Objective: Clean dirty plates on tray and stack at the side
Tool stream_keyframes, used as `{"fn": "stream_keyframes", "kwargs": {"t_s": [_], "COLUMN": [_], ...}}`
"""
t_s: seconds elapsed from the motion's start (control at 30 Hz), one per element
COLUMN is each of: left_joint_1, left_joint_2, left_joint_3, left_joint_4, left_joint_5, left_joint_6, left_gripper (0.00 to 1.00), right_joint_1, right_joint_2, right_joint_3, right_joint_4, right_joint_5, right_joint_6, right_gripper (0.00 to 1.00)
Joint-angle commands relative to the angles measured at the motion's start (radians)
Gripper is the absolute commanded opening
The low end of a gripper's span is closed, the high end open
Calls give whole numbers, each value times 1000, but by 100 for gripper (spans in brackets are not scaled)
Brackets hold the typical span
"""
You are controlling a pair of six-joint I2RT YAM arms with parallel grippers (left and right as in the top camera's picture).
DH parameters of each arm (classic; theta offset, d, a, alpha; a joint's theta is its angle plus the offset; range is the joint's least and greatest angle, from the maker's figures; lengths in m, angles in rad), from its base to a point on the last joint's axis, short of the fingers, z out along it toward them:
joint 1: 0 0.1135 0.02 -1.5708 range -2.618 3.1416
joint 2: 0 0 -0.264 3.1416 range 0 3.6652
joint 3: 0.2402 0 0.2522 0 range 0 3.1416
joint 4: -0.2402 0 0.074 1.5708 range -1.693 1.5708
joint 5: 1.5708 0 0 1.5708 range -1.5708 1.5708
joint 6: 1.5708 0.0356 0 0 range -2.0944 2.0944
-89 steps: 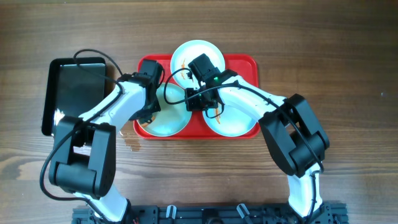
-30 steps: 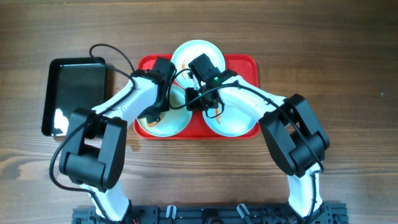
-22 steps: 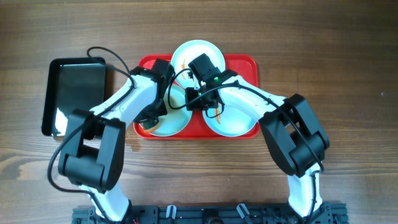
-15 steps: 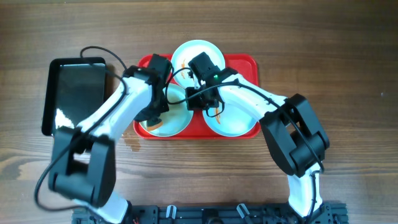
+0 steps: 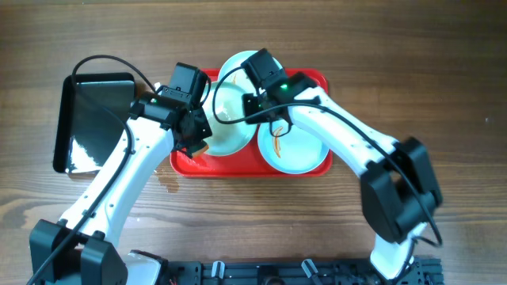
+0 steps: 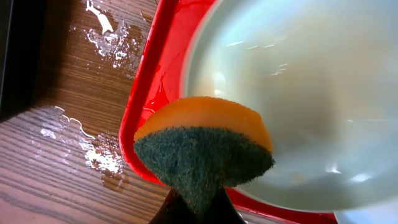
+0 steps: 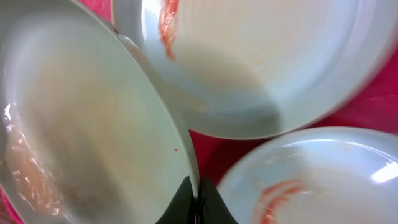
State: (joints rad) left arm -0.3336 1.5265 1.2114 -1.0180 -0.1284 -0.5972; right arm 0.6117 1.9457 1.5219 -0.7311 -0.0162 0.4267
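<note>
On the red tray (image 5: 182,164), in the middle of the worktop (image 5: 444,71), we see three pale plates. The right fingers (image 7: 189,208) are closed tight on the rim of one plate (image 7: 81,124), which stands tilted over the tray's left half. Thin orange-brown smears show on its inner face. Behind it, toward the tray's far edge, lies a second plate (image 7: 249,62) with a reddish streak near its rim. A third plate (image 5: 297,150) with an orange smear lies flat in the tray's near-right corner.

The left fingers (image 6: 193,211) are pinched shut on an orange sponge (image 6: 202,149), green scouring face toward the camera. It hangs at the tilted plate's left rim, above the tray's left edge; we cannot tell whether it touches. Water (image 6: 93,155) is splashed on the worktop beside that edge, and a black tray (image 5: 91,119) lies toward the left edge.
</note>
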Motion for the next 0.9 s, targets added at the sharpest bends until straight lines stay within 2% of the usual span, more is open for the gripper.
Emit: {"fn": "stream_keyframes", "kwargs": {"t_s": [0.0, 0.13, 0.47, 0.87], "left_joint_1": [3, 5, 28, 58], "left_joint_2": [-8, -8, -8, -8], "left_joint_3": [18, 18, 18, 16], "left_joint_4": [2, 19, 17, 10], "left_joint_5": [22, 51, 61, 72], "left_joint_6": [-17, -18, -17, -17], "left_gripper": [4, 4, 4, 4], "right_joint_1": [0, 35, 218, 275], "right_joint_2": [-91, -109, -109, -109], "right_joint_3": [29, 29, 29, 29], "right_joint_4": [-21, -35, -55, -51], "right_joint_5": [190, 330, 824, 931], "right_joint_6": [-89, -192, -190, -187], "right_gripper": [4, 4, 4, 4]}}
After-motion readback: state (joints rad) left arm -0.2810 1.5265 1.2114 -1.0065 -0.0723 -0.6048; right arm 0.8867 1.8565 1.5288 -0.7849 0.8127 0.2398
